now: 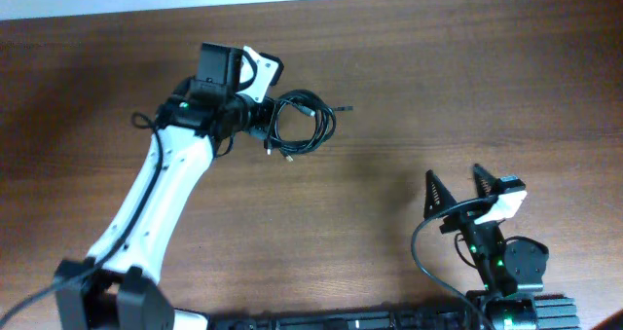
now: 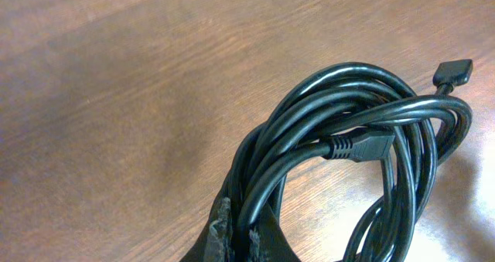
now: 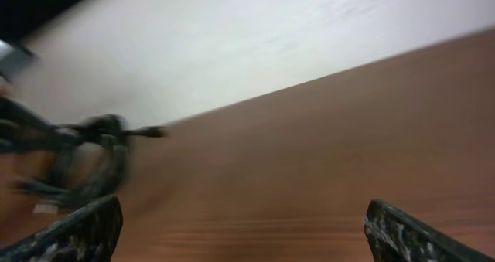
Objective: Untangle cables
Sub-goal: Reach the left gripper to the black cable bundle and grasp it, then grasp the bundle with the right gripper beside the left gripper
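The cables [image 1: 304, 126] are a bundle of thin black loops with small plug ends, held above the brown table, right of my left arm. In the left wrist view the coiled cables [image 2: 363, 161] fill the lower right, with a plug end [image 2: 452, 71] sticking out at the far right. My left gripper [image 2: 238, 231] is shut on several strands of the bundle's left side; it also shows in the overhead view [image 1: 255, 116]. My right gripper [image 1: 456, 187] is open and empty at the lower right, far from the cables. The right wrist view shows the cables [image 3: 77, 161] blurred at the far left.
The brown wooden table [image 1: 409, 67] spreads around the bundle, with its far edge against a white surface [image 3: 232, 45]. The left arm's white link [image 1: 156, 194] runs diagonally from the lower left. The right arm's base [image 1: 516, 272] sits at the lower right.
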